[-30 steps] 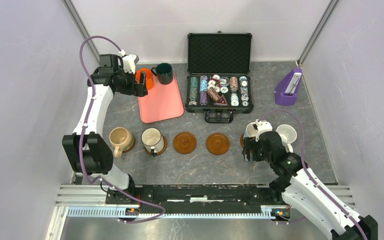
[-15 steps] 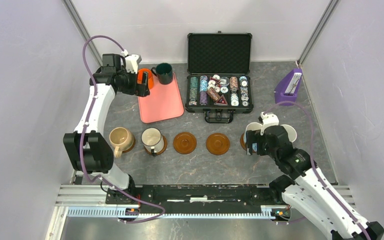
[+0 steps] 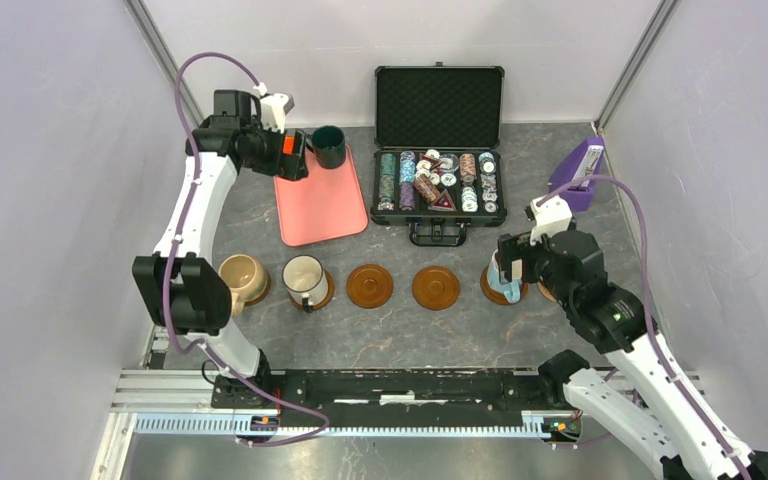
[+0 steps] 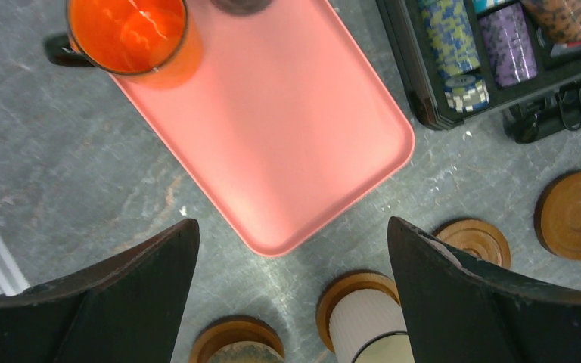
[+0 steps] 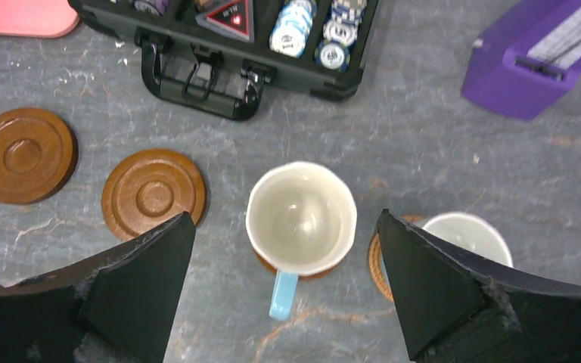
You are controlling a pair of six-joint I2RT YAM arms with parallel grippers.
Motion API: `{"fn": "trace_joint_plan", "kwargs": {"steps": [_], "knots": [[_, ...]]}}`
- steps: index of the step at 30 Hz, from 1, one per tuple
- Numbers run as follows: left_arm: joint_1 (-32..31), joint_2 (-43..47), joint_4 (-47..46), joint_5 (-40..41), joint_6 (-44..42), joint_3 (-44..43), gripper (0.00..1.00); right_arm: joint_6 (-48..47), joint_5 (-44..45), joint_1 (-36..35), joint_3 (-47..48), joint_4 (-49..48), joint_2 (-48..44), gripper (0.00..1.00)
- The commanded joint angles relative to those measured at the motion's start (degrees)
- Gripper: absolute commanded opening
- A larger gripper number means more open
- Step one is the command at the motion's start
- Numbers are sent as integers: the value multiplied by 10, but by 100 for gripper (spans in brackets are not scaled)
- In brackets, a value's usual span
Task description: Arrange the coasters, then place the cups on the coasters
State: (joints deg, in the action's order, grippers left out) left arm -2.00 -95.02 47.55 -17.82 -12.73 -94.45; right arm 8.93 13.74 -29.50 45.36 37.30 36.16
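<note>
Since the earlier frames the right gripper (image 5: 284,219) is drawn back from the light blue ceramic mug (image 5: 300,215), left standing on a glossy brown wooden coaster (image 3: 487,291), its fingers (image 5: 136,287) wide and empty. The left gripper (image 4: 293,223), fingers equally wide, is held above the pink plastic tray (image 4: 287,136) near the orange ceramic mug (image 4: 132,34); a descent around that mug is judged next, then carriage to a bare coaster (image 5: 153,195).

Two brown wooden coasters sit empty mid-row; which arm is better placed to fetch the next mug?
Left. The left arm hangs with open jaws near the orange ceramic mug on the pink tray. The right arm is far off, over the light blue mug on its coaster.
</note>
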Motion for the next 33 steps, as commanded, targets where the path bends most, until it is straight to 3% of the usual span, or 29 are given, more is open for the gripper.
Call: {"fn": "trace_joint_plan", "kwargs": {"steps": [1,8,11,15,22,33], "knots": [[3,-47,57,14,-45,-104,100,-64,6,2,42,-84,43,98],[44,-240,264,-24,-236,-400,100,-176,-107,5,83,-134,104,98],[87,-302,293,-84,-330,-466,100,-191,-152,24,114,-135,135,98],[96,-328,283,-61,-474,-430,99,-181,-190,63,158,-131,182,98],[122,-396,254,-21,-601,-445,94,-162,-225,108,220,-125,258,98],[132,-444,135,-60,-614,-448,94,-148,-263,139,276,-116,328,98]]}}
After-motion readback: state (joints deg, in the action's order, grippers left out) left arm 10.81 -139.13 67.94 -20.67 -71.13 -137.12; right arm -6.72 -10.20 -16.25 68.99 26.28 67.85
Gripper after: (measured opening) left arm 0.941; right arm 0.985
